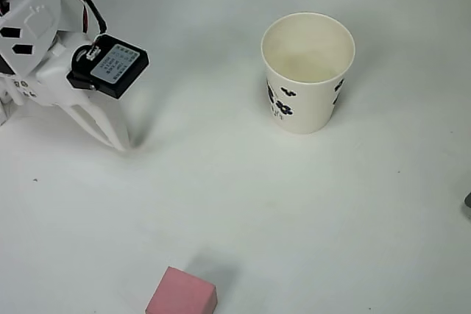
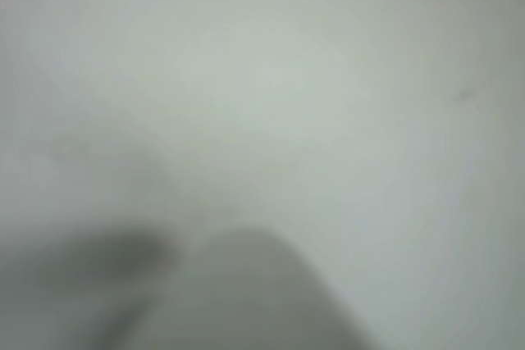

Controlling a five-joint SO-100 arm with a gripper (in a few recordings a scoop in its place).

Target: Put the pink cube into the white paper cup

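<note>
The pink cube lies on the white table at the bottom edge of the overhead view, partly cut off by the frame. Upright at the upper right stands the white paper cup, black prints on its side and nothing inside it. My white gripper is at the upper left, its tips down at the table. The fingers meet at the tips with nothing between them. It is far from both the cube and the cup. The wrist view is blurred; one finger shows as a grey shape over the bare table.
The arm's white body and a black servo fill the top left corner. A small dark object peeks in at the right edge. White tabletop lies between cube, cup and gripper.
</note>
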